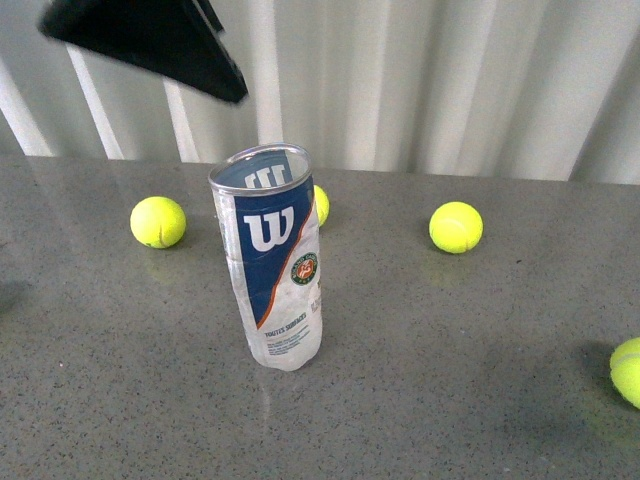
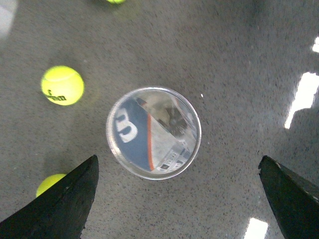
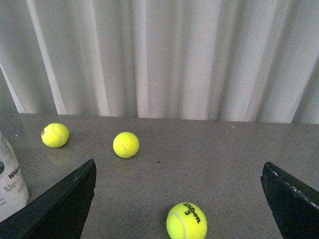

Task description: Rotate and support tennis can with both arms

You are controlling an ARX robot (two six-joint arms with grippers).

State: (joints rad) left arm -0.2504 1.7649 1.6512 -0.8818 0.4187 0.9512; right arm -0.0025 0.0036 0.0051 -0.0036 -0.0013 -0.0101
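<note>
Tennis can (image 1: 270, 255): stands upright at the centre of the front view on the grey surface (image 1: 450, 350), open silver rim up, leaning slightly.
My left hand (image 2: 179, 199): hangs above the can, looking down into its mouth; fingers spread wide, released, touching nothing.
My right hand (image 3: 179, 199): fingers spread apart, released, grasping nothing; the can shows at the lower left edge of its view.
Tennis balls (image 1: 158, 221): scattered on the surface around the can, apart from it.

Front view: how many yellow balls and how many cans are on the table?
Tennis balls: 4 — far left, one half hidden behind the can, right of the can, at the right edge.
Tennis can: 1, standing upright.
Total: 5 things on the table.
</note>
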